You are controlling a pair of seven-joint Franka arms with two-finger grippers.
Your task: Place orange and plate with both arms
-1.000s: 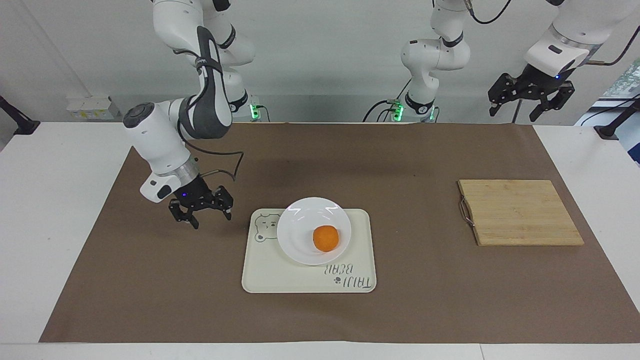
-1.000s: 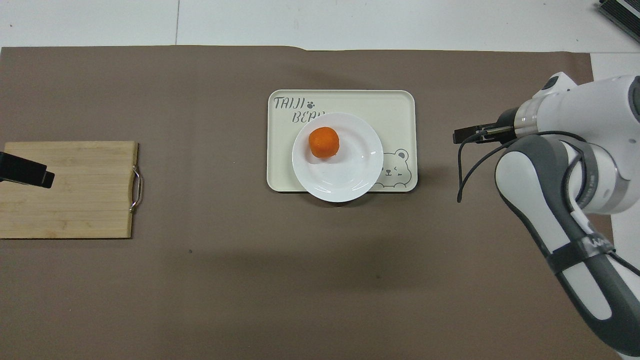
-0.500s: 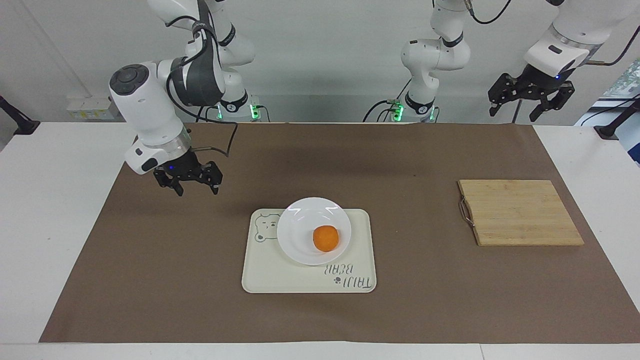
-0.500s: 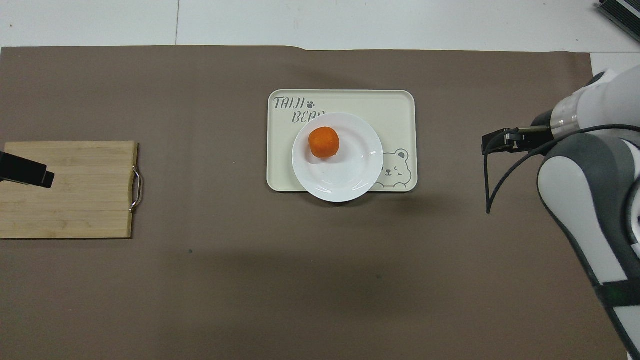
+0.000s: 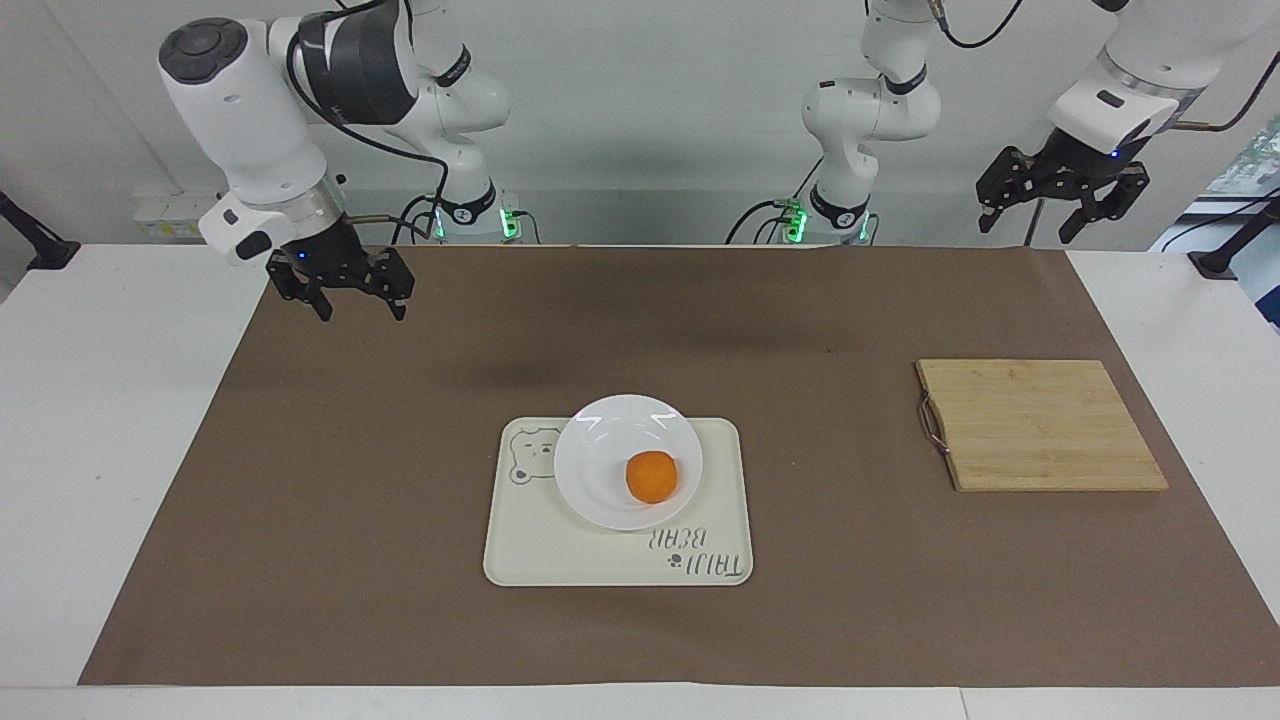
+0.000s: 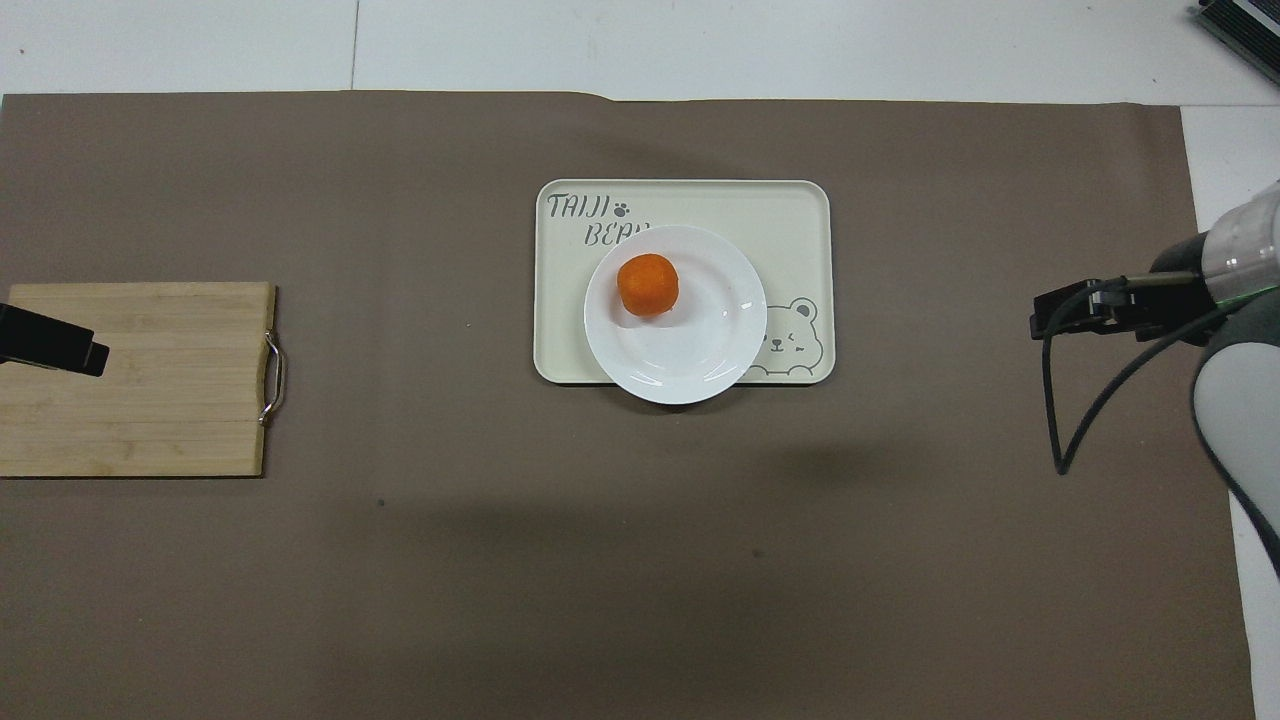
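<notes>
The right arm's black two-finger gripper hangs raised over the brown paper mat at the right arm's end of the table, about level with the tray. Its white forearm comes steeply down from a bent elbow, the wrist pointing the fingers at the mat; the jaws stand wide apart and hold nothing. In the overhead view this gripper shows side-on with a black cable looping below it.

The left arm's black two-finger gripper waits high at the left arm's end, over the cutting board, wrist tilted downward, jaws spread wide and empty. In the overhead view only its tip shows, covering part of the rectangular bamboo cutting board, which lies flat, its metal handle turned toward the tray.

Mid-table, the cream rectangular tray with a bear drawing holds the round glossy white plate, whose rim overhangs the tray's nearer edge. The small bright-orange fruit sits on the plate, toward its farther part, well apart from both grippers.
</notes>
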